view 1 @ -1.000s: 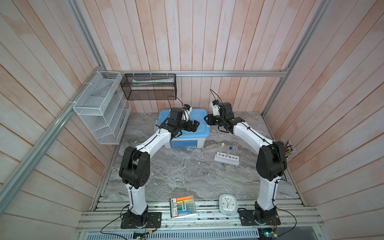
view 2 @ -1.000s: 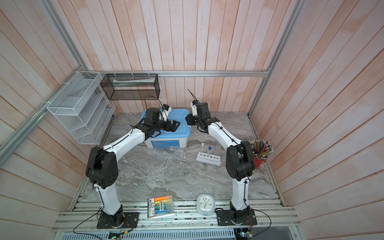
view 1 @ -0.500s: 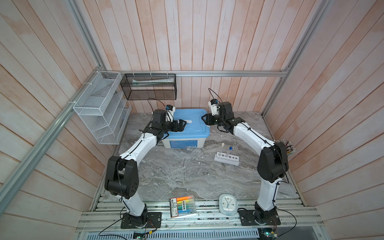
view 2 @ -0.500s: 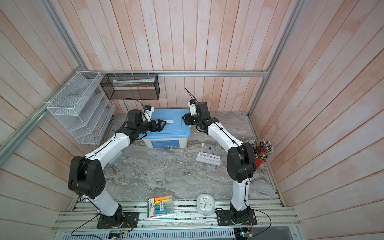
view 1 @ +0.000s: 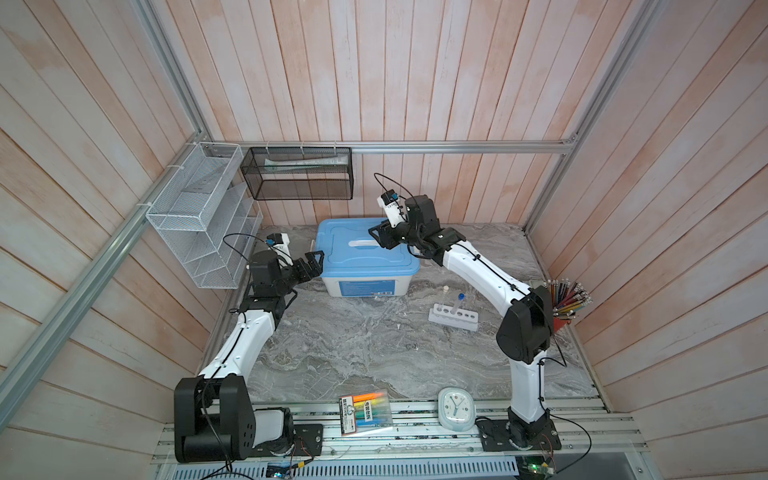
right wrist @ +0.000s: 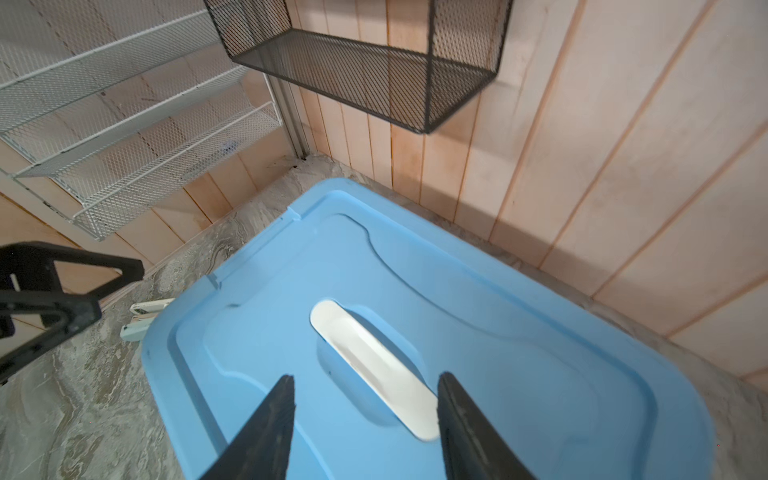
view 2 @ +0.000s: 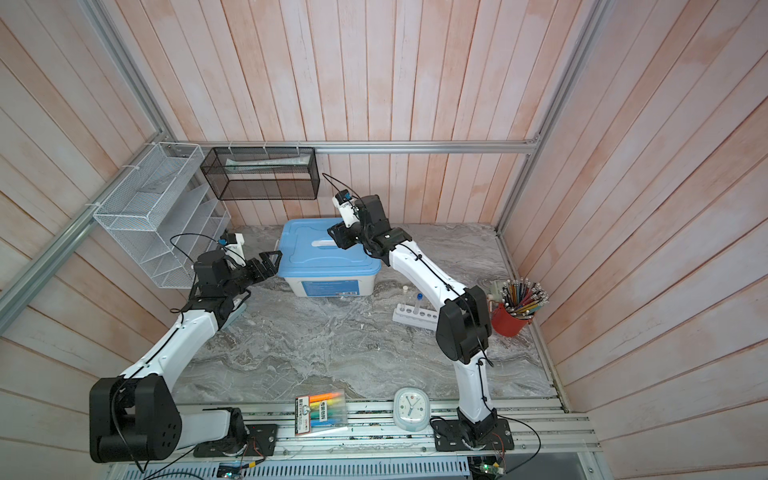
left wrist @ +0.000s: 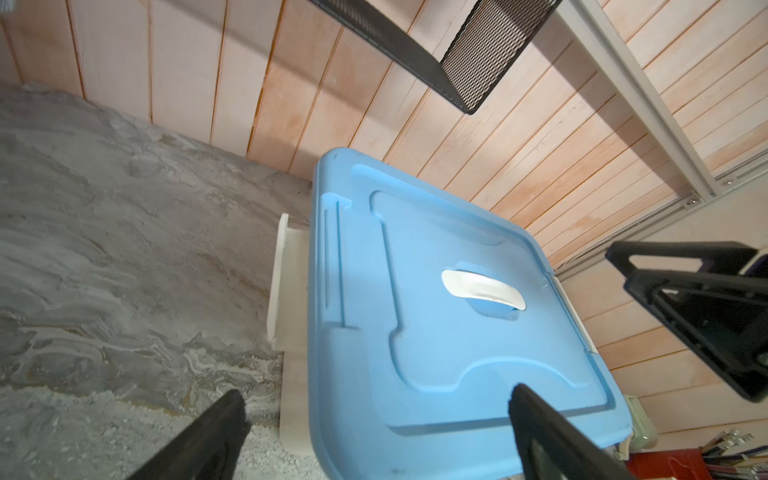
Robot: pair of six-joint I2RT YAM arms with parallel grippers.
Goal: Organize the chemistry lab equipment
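**On the marble tabletop (view 1: 353, 353): two empty grippers at a closed bin**

Against the back wall sits a white storage bin (view 1: 361, 286) with its blue lid (view 1: 365, 253) on. Just beside the bin's left edge hangs the left gripper (view 1: 313, 264), jaws spread wide, holding nothing. Over the lid hovers the right gripper (right wrist: 365, 379), jaws parted and empty. In the right wrist view the lid's white handle (right wrist: 374, 370) shows between them. To the bin's front right stands the white six-hole rack (view 1: 454, 318), holding upright a white-capped tube (view 1: 445, 296) and a blue-capped tube (view 1: 458, 303).
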